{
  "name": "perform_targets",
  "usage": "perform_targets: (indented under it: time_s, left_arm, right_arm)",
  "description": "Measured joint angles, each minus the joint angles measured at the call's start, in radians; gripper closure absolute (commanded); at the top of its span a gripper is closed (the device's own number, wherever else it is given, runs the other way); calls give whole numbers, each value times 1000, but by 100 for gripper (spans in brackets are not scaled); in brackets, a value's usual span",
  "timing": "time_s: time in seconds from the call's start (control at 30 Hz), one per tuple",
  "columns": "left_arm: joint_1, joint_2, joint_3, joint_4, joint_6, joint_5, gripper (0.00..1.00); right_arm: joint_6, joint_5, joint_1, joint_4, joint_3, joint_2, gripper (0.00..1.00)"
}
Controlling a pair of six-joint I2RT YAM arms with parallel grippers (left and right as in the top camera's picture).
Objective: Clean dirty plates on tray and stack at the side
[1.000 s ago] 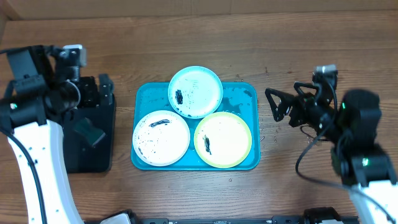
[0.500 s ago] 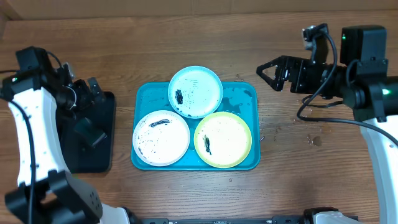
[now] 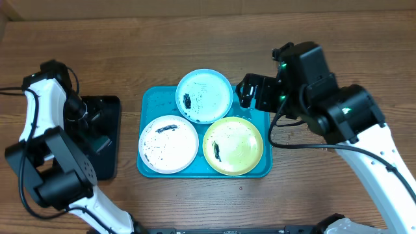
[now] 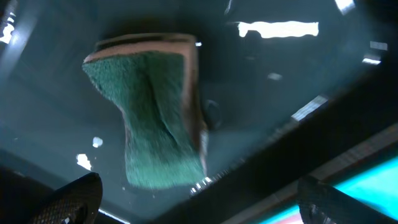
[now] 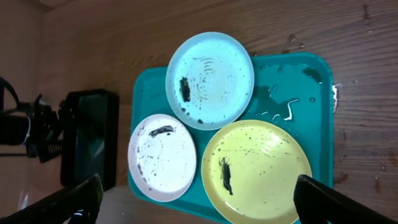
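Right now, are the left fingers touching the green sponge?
Apart. The left wrist view shows a clear dark gap between the sponge and both open left fingers.

Left gripper [image 4: 200, 204], right gripper [image 5: 200, 202]: jaws apart

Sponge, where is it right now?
The green sponge lies in the black tray, left of the turquoise tray, seen in the left wrist view.

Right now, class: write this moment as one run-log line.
left gripper: open, above sponge in black tray | right gripper: open, above turquoise tray | blue plate, white plate, yellow plate: smeared, unstacked
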Motion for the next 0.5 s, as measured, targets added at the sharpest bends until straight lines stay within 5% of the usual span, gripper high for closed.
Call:
perform_targets:
  time_s: [0.5]
  left_arm:
    - [157, 69, 0, 8, -45, 2, 0]
  right_arm:
    - [99, 122, 23, 78, 0, 21, 0]
